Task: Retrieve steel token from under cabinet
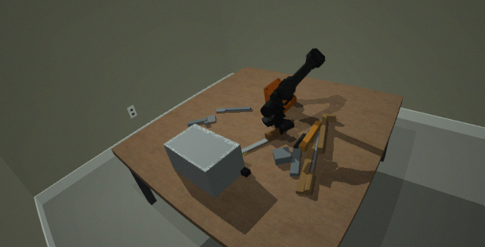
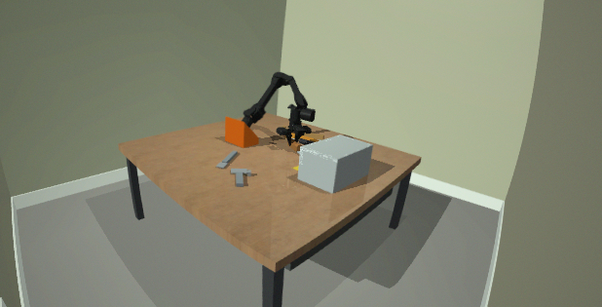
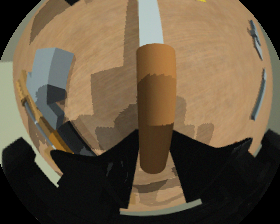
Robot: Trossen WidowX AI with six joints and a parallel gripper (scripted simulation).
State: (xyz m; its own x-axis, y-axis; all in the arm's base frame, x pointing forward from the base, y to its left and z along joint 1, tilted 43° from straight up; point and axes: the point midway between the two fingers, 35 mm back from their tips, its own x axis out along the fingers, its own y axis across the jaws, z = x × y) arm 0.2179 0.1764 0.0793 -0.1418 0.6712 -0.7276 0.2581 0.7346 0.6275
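Observation:
My gripper (image 1: 279, 128) (image 2: 293, 143) (image 3: 152, 132) is shut on the wooden handle (image 1: 271, 134) (image 3: 156, 95) of a tool, low over the table. The tool's long flat pale blade (image 1: 255, 147) (image 3: 151, 22) points towards the cabinet. In the top view its far end meets the outline of the cabinet (image 1: 214, 178) (image 2: 318, 172), so I cannot tell whether it reaches under. Only slivers of the yellow marked area (image 1: 245, 154) (image 2: 296, 168) (image 3: 202, 0) show beside the cabinet and blade. The steel token is not visible in any view, and neither are the vent slots.
A grey T-shaped piece (image 1: 211, 120) (image 2: 239, 178) and a flat grey bar (image 1: 235, 110) (image 2: 227, 160) lie on one side. On the other are a grey block (image 1: 282, 156) (image 3: 52, 65), an orange-yellow bar (image 1: 309, 136) and several wooden pieces. A black cube (image 1: 246, 172) is by the cabinet's corner.

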